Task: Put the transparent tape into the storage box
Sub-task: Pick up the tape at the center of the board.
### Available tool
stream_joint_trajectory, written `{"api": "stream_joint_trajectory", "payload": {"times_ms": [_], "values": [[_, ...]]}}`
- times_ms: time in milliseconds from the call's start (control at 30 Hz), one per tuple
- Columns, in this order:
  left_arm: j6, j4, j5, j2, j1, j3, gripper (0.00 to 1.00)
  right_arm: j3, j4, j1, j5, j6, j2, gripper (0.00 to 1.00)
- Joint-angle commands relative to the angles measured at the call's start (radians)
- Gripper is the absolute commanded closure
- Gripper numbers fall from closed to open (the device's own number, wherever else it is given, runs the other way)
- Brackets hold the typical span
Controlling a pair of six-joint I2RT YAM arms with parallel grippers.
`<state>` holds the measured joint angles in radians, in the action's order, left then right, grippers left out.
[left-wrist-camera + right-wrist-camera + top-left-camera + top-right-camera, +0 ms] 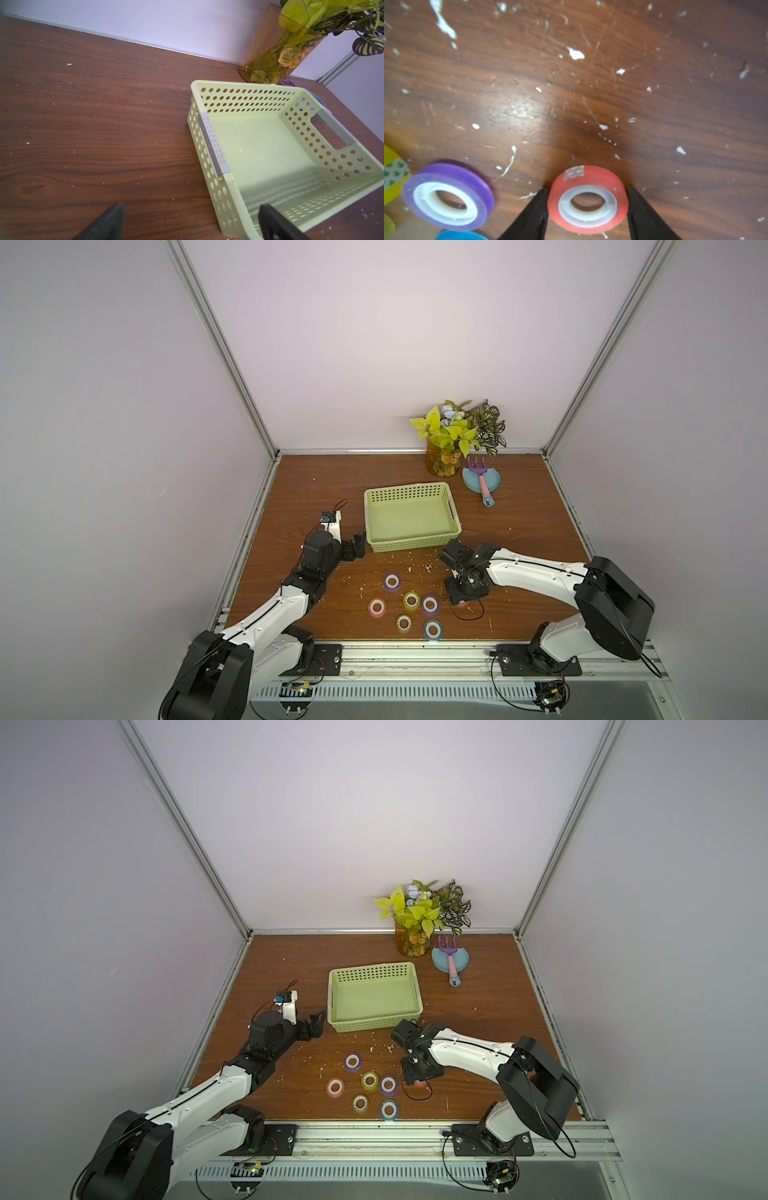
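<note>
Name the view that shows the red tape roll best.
Right wrist view: the red tape roll lies whole, close up, inside the right gripper. Both top views show only its red edge under that gripper. The left wrist view misses it.

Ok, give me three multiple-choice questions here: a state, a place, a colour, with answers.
1. The light-green perforated plastic basket is: A empty; B full of rolls; C upside down.
2. The round red tape roll is: A in that basket; B on the brown wooden table between the right tool's fingers; C stacked on another roll.
3. The roll nearest it is: A purple; B black; C white.
Answers: A, its floor is bare; B, both fingers touch its sides; A, the purple tape roll lies beside it.
</note>
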<state>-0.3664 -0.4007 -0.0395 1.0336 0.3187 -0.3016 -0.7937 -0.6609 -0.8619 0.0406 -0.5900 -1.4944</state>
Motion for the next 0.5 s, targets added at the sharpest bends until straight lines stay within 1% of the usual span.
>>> {"api": "stream_joint_trajectory", "payload": {"times_ms": [0, 467], "values": [[0.009, -0.017, 0.006, 0.005, -0.007, 0.005, 0.01, 0.023, -0.001, 0.007, -0.028, 0.01, -0.03, 0.45], [0.009, -0.02, 0.001, -0.001, -0.006, 0.007, 0.01, -0.096, -0.115, 0.017, -0.003, 0.035, 0.002, 0.45]]}}
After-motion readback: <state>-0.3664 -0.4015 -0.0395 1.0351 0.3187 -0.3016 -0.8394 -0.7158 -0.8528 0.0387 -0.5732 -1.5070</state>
